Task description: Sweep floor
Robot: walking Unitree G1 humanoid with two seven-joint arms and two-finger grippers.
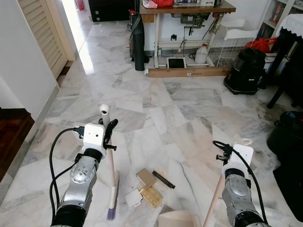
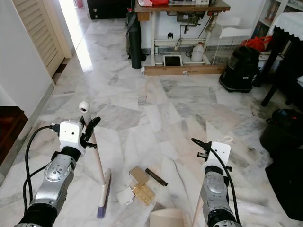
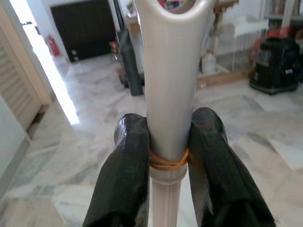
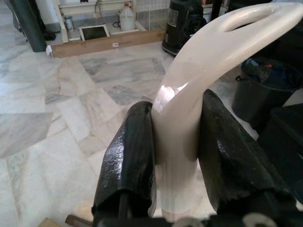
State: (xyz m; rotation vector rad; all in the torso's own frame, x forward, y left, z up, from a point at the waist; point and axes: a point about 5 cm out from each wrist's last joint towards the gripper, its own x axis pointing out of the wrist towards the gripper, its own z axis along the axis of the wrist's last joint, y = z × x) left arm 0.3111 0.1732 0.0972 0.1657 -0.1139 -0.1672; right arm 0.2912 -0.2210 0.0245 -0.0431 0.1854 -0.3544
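My left gripper (image 3: 170, 127) is shut on the top of a pale broom handle (image 1: 111, 165), just above an orange rubber band (image 3: 168, 164). The broom stands nearly upright, its purple bristles (image 1: 111, 213) on the marble floor. To their right lie the scraps: two gold-tan boxes (image 1: 147, 178) (image 1: 151, 195), a white piece (image 1: 133, 198) and a thin black stick (image 1: 163, 179). My right gripper (image 4: 177, 118) is shut on the curved cream handle of a dustpan (image 1: 177, 220), whose pan rests on the floor just in front of the scraps.
A black vacuum (image 1: 246, 71) and a dark bin (image 1: 289, 137) stand at the right. A wooden table (image 1: 189, 9), a plank (image 1: 189, 72) and a black roll (image 1: 138, 42) are at the back. A louvred door (image 1: 42, 33) and a wall line the left.
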